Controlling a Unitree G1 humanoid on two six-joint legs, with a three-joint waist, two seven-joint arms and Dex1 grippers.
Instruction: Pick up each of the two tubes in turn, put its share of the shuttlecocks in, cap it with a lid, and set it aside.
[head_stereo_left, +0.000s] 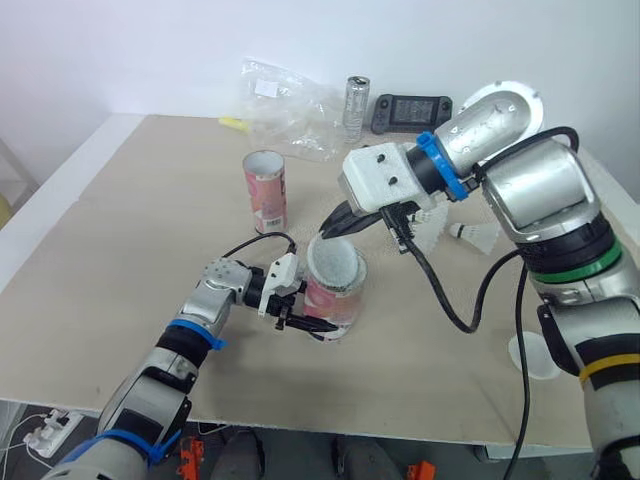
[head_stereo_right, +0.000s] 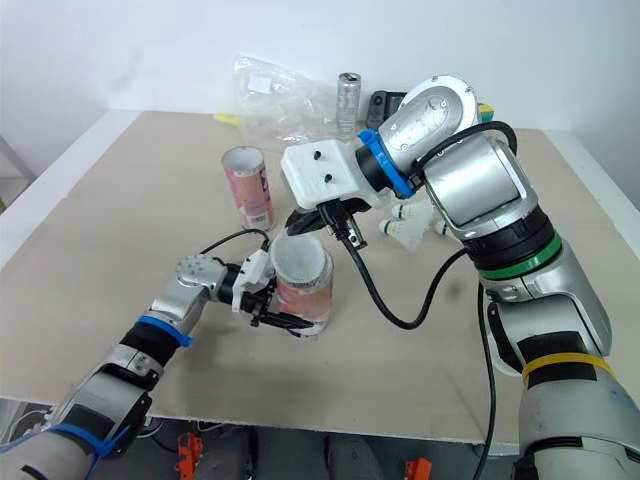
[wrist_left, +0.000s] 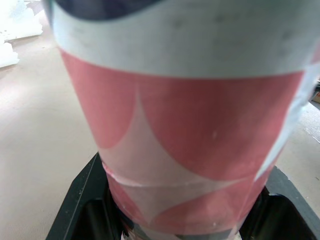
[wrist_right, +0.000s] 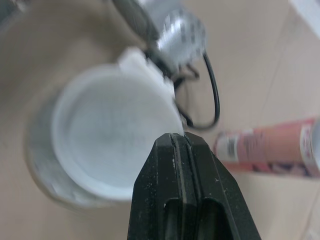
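— Where is the tube that is being worked on?

— The held tube, pink and white, sits toward the front middle of the worktop. The left gripper has it from the robot's left, low on its body. In the left wrist view its black fingers lie on either side of the tube's wall, clamped onto it.

— And the right arm?

— The right gripper hangs just over the tube's mouth, coming in from behind and to the right. A white lid lies tilted and off-centre over that mouth, not seated on it. In the right wrist view the fingers are pressed together with their tips at the lid's rim. Whether a sliver of rim is nipped between them cannot be told.

— What about the other tube?

— The second tube stands upright and open-topped farther back and to the left, apart from both arms. White shuttlecocks lie on the worktop to the right, behind the right forearm. A spare lid rests near the right front edge.

— Anything else back there?

— A crumpled plastic bag, a can beside it, and a dark handheld console along the far edge.
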